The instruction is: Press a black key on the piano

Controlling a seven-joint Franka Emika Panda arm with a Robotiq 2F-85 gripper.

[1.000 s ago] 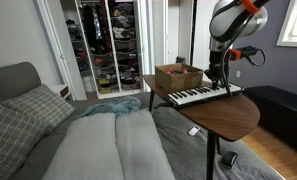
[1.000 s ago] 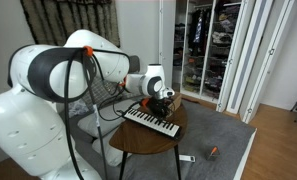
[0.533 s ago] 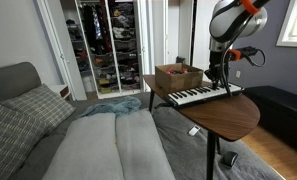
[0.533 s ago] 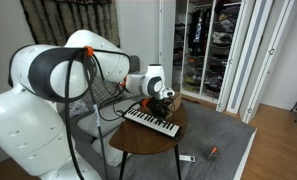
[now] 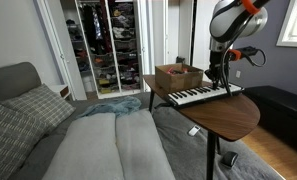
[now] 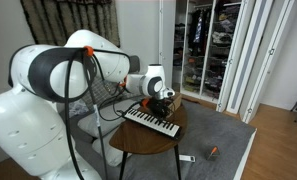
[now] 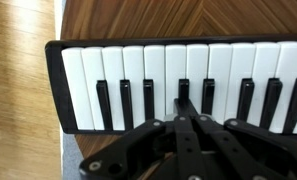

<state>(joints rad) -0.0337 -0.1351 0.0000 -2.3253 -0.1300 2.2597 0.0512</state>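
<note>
In an exterior view nothing differs from the frames before: arm, tool [image 5: 222, 80] and piano [image 5: 202, 95] sit exactly as they did. The piano lies slantwise on the round wooden counter [image 5: 233, 118], with a brown box [image 5: 178, 75] just beside it at 10 o'clock. The tool hangs straight down over the piano's far end, at about 2 o'clock from the piano's middle. Its tip is at key level, but this view is too small to tell contact.

In the other exterior view the scene also matches the earlier frames. The piano [image 6: 151, 121] runs across the counter [image 6: 136, 143] from 10 o'clock to 4 o'clock. The tool [image 6: 164, 103] is low over its right half, at 1 o'clock from the piano's middle. Its opening is too small to read here.

In the wrist view the tool [image 7: 185, 106] comes in from 6 o'clock, its two fingers [image 7: 173, 125] drawn together to a single point with nothing between them. The piano [image 7: 158, 62] fills the frame beyond it, towards 12 o'clock, on the counter [image 7: 188, 18]. The point lies over a black key [image 7: 183, 92] towards the left end of the row. I cannot tell whether it presses that key.
</note>
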